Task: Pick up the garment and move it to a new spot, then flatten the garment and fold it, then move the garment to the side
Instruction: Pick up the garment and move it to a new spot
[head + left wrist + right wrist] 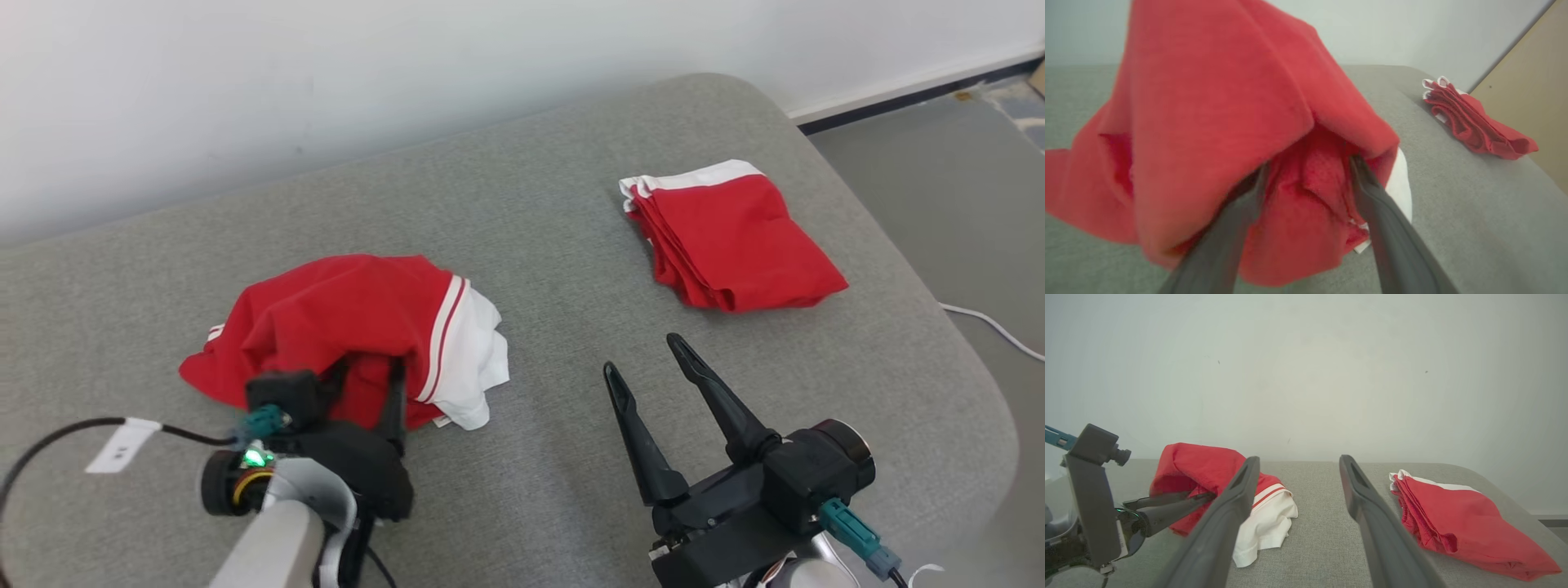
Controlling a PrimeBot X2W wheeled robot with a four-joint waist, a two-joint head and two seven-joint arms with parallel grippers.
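Note:
The garment (343,314) is a crumpled red piece with a white band and red stripes, heaped on the left half of the grey padded surface (539,212). My left gripper (367,376) is pushed into its near edge. In the left wrist view the gripper (1306,167) is open, its tips tucked under a raised red fold (1220,102), with fabric bunched between them. My right gripper (645,357) hovers open over bare surface, right of the garment, nothing between its fingers. The right wrist view shows the same heap (1208,473) and my open right gripper (1298,460).
A second red garment (735,237), folded with a white edge, lies at the far right of the surface, also seen folded (1453,514). The surface's rounded right edge drops to grey floor (963,180) with a white cable (992,327). A pale wall stands behind.

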